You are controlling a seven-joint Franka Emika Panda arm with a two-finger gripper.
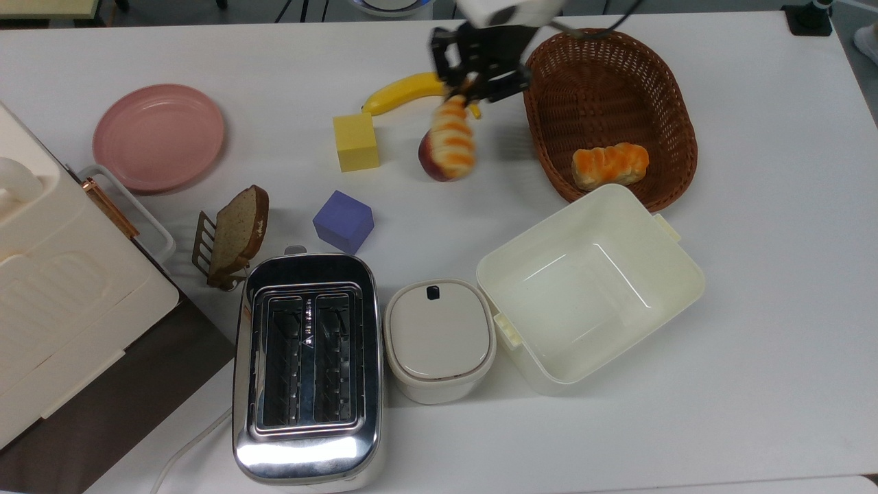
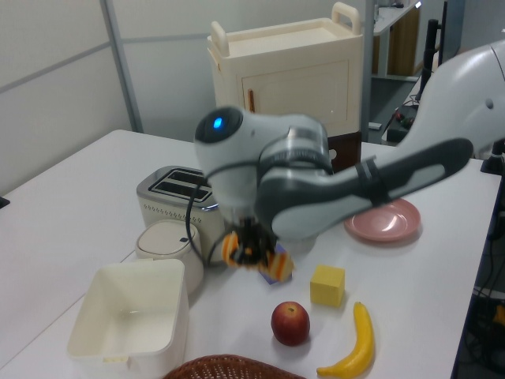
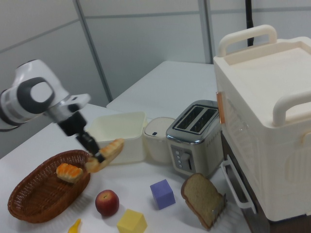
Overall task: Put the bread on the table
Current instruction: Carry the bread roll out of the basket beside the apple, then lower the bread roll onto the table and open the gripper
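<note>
Gripper (image 1: 473, 86) is pinching the bread (image 1: 452, 140), carrying it in the air above the desk (image 1: 754, 309), just outside the wicker basket (image 1: 675, 103). In the top view the bread is overlapping and partly hiding the apple (image 1: 432, 161) and the banana (image 1: 401, 92). In the left view the arm is blocking most of the bread (image 2: 241, 249). 1 shorter roll (image 1: 610, 165) is lying inside the basket. No readable writing anywhere.
</note>
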